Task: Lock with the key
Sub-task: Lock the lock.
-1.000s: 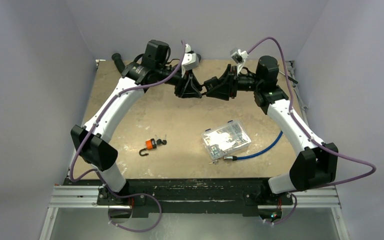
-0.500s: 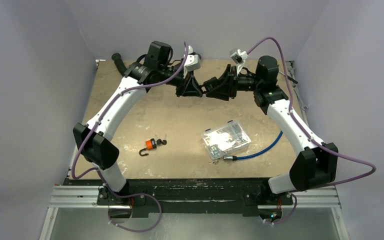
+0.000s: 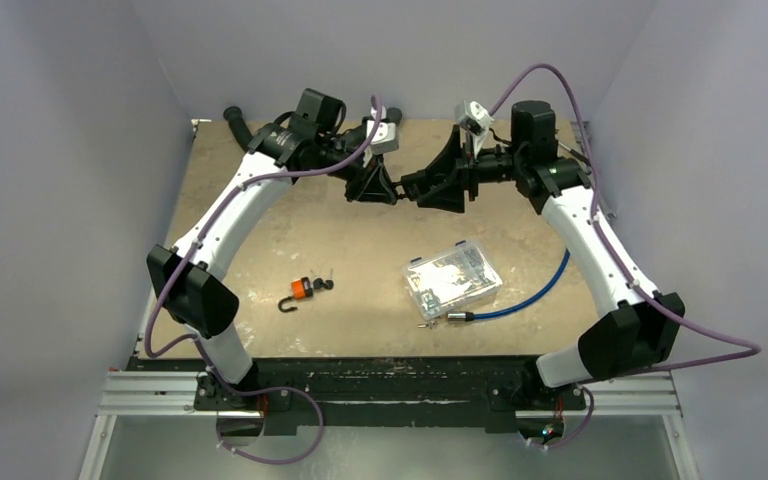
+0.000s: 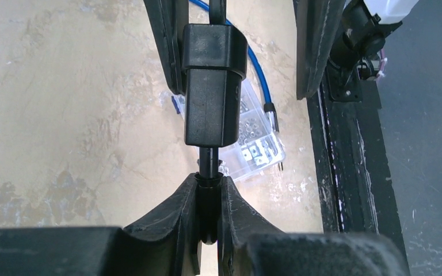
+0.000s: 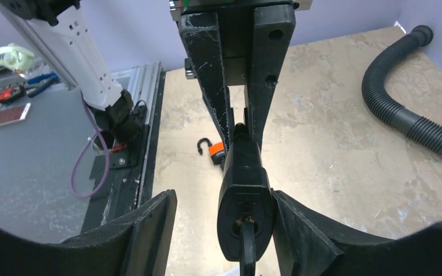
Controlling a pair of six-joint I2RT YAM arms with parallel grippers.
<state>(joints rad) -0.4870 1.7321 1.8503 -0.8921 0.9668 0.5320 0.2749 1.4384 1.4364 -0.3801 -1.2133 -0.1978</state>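
Observation:
A black padlock [image 4: 214, 86] hangs in the air over the back of the table; in the top view it [image 3: 406, 187] sits between the two grippers. My left gripper [image 4: 209, 187] [image 3: 390, 190] is shut on its shackle. My right gripper [image 5: 223, 198] [image 3: 422, 186] is open around the lock body [image 5: 245, 195], with the right finger [image 5: 299, 224] touching it and the left finger [image 5: 149, 224] apart. A black key [image 5: 246, 244] sticks out of the keyhole towards the right wrist camera.
An orange padlock [image 3: 302, 288] with an open shackle and small keys [image 3: 324, 284] lies on the table at front left. A clear plastic parts box [image 3: 452, 278] and a blue cable [image 3: 525, 297] lie at front right. A black ribbed hose [image 3: 237, 124] is at the back left corner.
The right arm's wrist has turned a little, tilting its gripper around the lock. The left gripper and lock have shifted slightly downwards.

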